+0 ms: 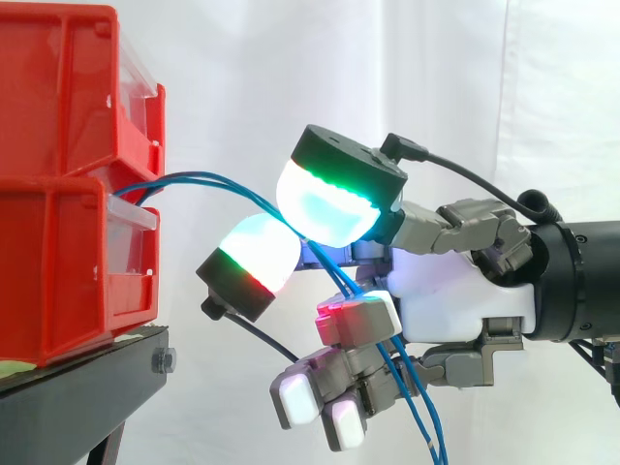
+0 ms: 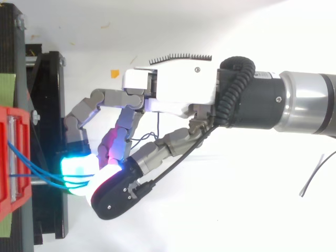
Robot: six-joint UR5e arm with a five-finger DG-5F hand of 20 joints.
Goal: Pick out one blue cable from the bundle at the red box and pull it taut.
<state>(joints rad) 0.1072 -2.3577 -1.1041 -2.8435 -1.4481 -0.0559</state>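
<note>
Nearest: robot hand (image 1: 455,291), reaching in from the right, curled round a bundle of blue cables (image 1: 208,179). Two glowing pads (image 1: 329,208) close on the strands from above and below. More than one strand looks caught, and I cannot tell how firm the hold is. Below the pads the cables run down among the lower curled fingers and off the bottom edge.

Handling, my judgement: thin, light, limp with some spring, since they hold a loose arc in the air. The smooth jacket is likely to slide on the pads. Best hold is on the free arc between bin and hand, where the strands fan apart and one can be singled out.

Farther left: two red bins stacked on a black bench (image 1: 77,387). The cables come out over the clear front lip (image 1: 131,215) of the lower bin (image 1: 58,271), just under the upper bin (image 1: 58,87). Bin contents otherwise hidden.

Behind: white curtain (image 1: 387,68).
</note>
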